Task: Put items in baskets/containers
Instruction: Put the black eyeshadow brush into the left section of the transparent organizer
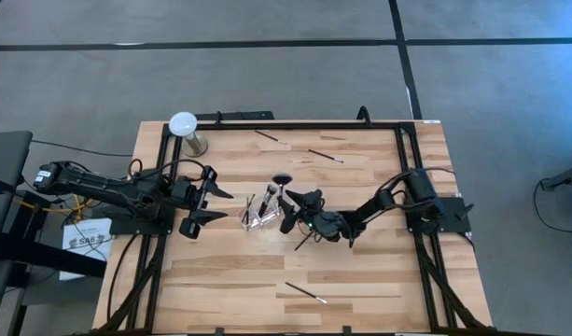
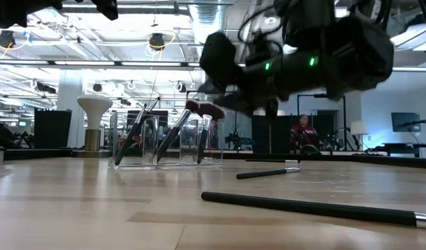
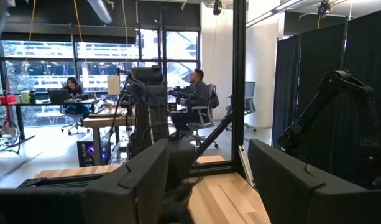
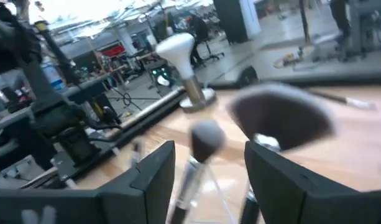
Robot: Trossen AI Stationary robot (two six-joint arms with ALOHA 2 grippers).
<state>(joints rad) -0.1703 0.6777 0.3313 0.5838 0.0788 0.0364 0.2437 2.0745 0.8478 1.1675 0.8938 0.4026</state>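
Partly blurred, the fan brush (image 4: 283,118) sits beyond the released right gripper (image 4: 209,171).

One cup (image 1: 258,217). One white-domed stand (image 1: 185,128).

Four brushes loose on the table: one (image 1: 272,137) and another (image 1: 326,156) at the far side, one (image 1: 306,293) at the near side, one (image 1: 304,245) partly under the right arm. More standing in the cup, among them one fan brush (image 1: 282,179); at least four there, exact number not readable.

Two arms, each with one gripper: left gripper (image 1: 209,205), right gripper (image 1: 295,210); two fingers apiece.

Two people seated in the room in the left wrist view: one (image 3: 72,87), another (image 3: 196,93).
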